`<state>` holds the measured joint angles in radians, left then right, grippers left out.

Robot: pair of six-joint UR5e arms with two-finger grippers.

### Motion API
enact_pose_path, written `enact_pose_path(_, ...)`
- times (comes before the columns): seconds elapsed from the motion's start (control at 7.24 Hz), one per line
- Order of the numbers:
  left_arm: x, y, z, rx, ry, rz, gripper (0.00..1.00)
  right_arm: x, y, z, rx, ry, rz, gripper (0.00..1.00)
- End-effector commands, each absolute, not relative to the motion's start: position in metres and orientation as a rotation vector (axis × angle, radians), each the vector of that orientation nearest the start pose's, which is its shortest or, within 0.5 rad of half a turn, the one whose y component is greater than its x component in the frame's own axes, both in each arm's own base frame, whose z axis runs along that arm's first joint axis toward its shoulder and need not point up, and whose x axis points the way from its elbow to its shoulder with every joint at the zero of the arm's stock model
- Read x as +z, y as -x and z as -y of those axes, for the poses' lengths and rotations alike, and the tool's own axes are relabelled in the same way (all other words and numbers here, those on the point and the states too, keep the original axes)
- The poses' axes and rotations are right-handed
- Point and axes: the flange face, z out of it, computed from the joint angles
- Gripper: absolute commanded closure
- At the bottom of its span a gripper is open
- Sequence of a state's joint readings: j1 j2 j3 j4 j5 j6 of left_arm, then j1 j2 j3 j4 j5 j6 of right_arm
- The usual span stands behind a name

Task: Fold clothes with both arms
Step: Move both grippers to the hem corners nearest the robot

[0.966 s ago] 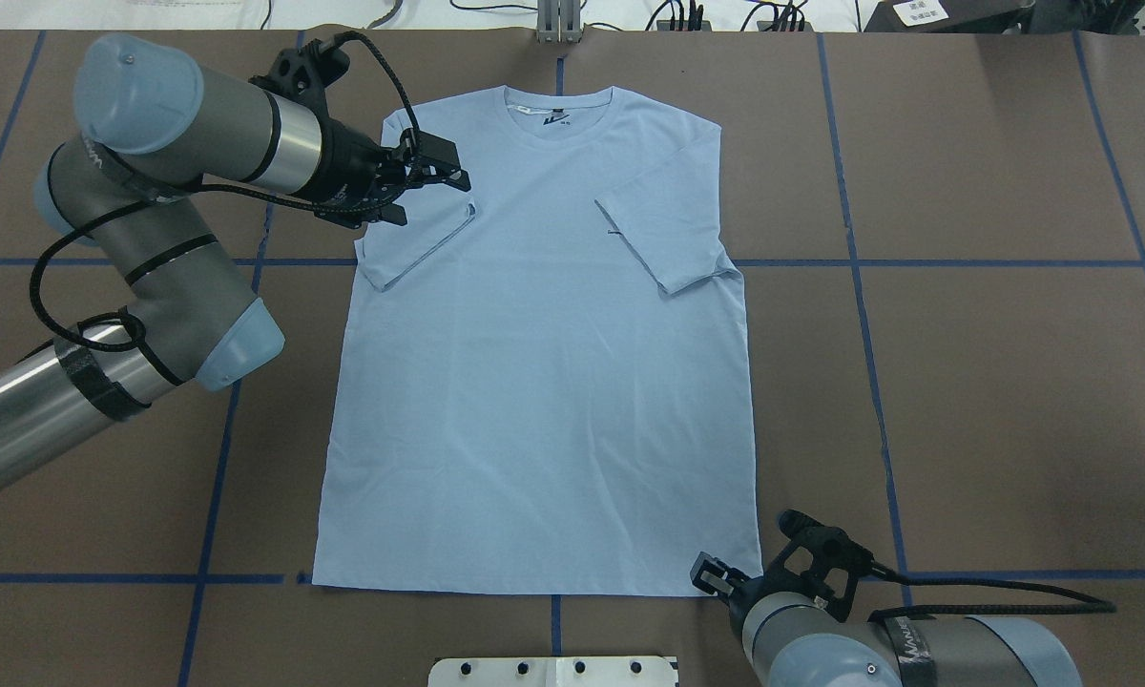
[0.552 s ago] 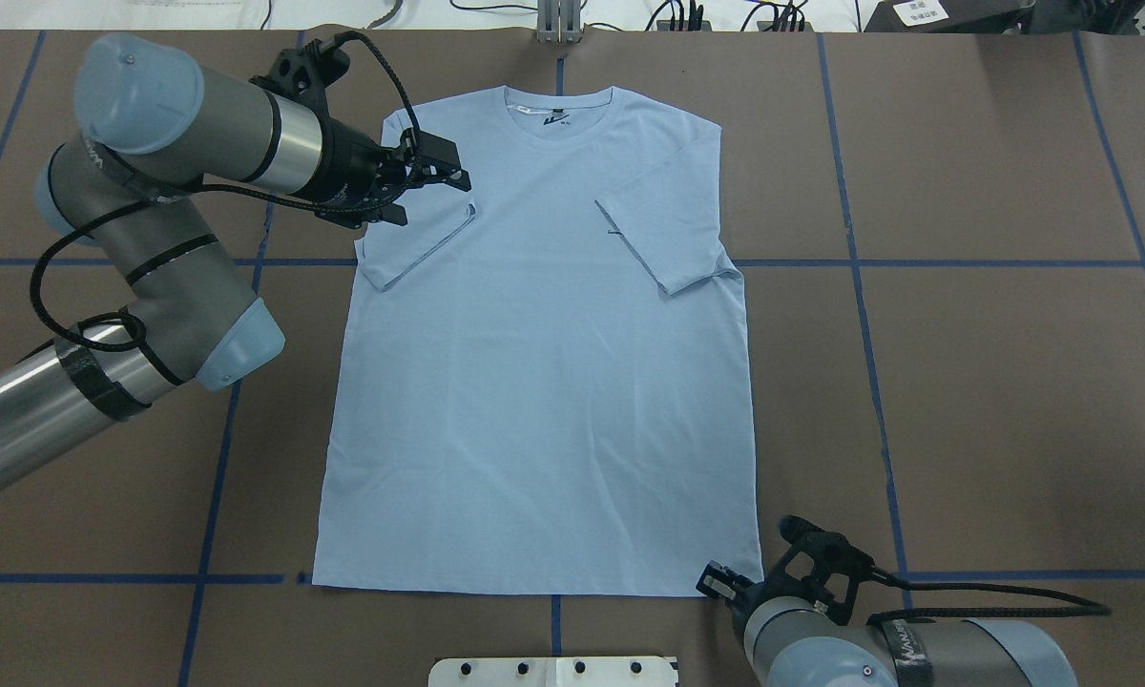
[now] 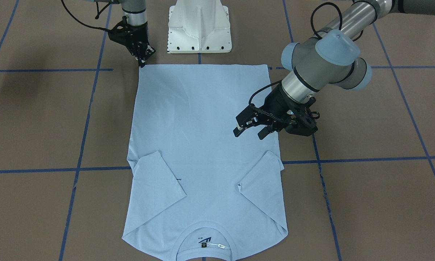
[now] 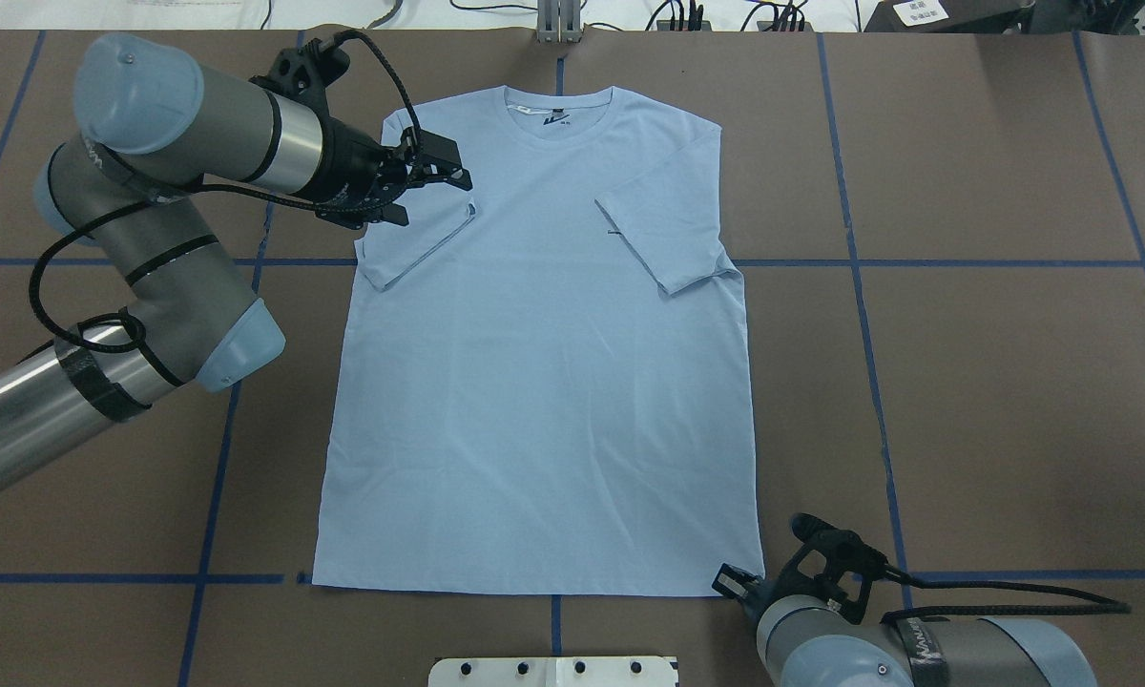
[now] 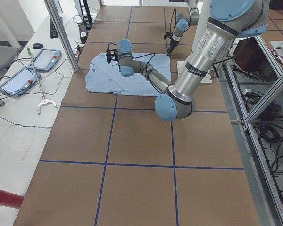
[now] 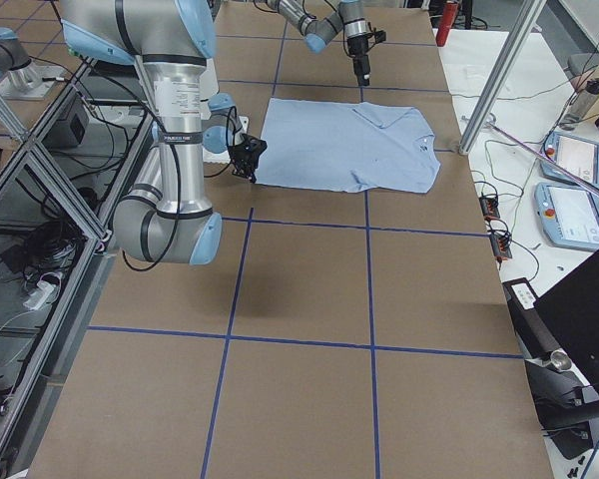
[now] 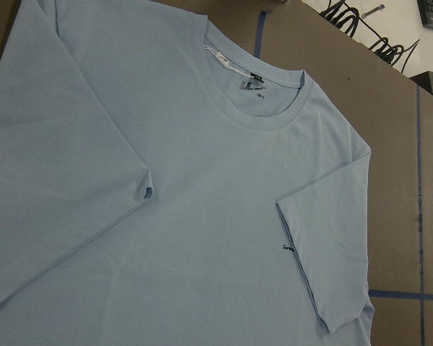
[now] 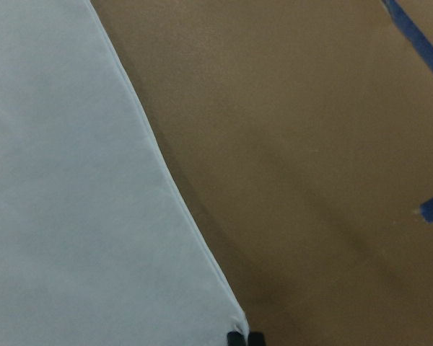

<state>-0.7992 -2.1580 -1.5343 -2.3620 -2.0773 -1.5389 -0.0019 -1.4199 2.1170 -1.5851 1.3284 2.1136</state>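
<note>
Lying flat on the counter [image 4: 1011, 382], the T-shirt [image 4: 534, 382] is hovered over by an open left hand [image 3: 250, 134]; right hand [image 3: 142, 62] is closed at a hem corner.

A brown table [image 4: 1011, 401] is marked into squares by blue tape lines [image 4: 964, 262]. A white pedestal base [image 3: 199, 25] is set at one long edge, and cables [image 4: 725, 14] are strung along the opposite one. On a white side bench [image 5: 19, 136], two tablets [image 5: 48, 59], a grabber stick [image 5: 37, 80] and a red cylinder [image 5: 4, 197] are laid.

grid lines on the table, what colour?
Blue tape lines on the brown table. They show best in the overhead exterior view.
</note>
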Motion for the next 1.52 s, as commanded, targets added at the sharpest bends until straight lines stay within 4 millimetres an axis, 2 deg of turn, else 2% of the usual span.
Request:
enact_pose_path(0.0, 0.244, -0.436, 0.477, -0.375, -0.052, -1.333, 0.01, 0.316, 0.49, 0.158, 0.604, -0.028, 0.783, 1.0)
enact_pose_path(0.14, 0.264, -0.448, 0.419, -0.408, -0.065, -1.214, 0.01, 0.314, 0.487, 0.166, 0.613, -0.034, 0.787, 1.0)
enact_pose_path(0.28, 0.269, -0.457, 0.374, -0.421, -0.023, -1.103, 0.01, 0.314, 0.487, 0.169, 0.615, -0.038, 0.787, 1.0)
enact_pose_path(0.41, 0.275, -0.459, 0.343, -0.476, 0.057, -1.035, 0.07, 0.313, 0.488, 0.169, 0.612, -0.037, 0.788, 1.0)
enact_pose_path(0.55, 0.307, -0.447, 0.296, -0.435, 0.103, -0.982, 0.09, 0.313, 0.488, 0.169, 0.612, -0.037, 0.788, 1.0)
enact_pose_path(0.69, 0.335, -0.433, 0.275, -0.434, 0.128, -0.928, 0.1, 0.31, 0.488, 0.17, 0.61, -0.038, 0.794, 1.0)
enact_pose_path(0.83, 0.347, -0.444, 0.25, -0.49, 0.2, -0.892, 0.14, 0.31, 0.488, 0.171, 0.612, -0.04, 0.794, 1.0)
enact_pose_path(0.97, 0.354, -0.457, 0.233, -0.482, 0.221, -0.872, 0.17, 0.31, 0.488, 0.171, 0.61, -0.042, 0.795, 1.0)
enact_pose_path(1.24, 0.366, -0.469, 0.226, -0.469, 0.228, -0.844, 0.2, 0.31, 0.488, 0.171, 0.609, -0.042, 0.796, 1.0)
enact_pose_path(1.38, 0.367, -0.472, 0.224, -0.466, 0.232, -0.842, 0.26, 0.31, 0.488, 0.171, 0.609, -0.043, 0.794, 1.0)
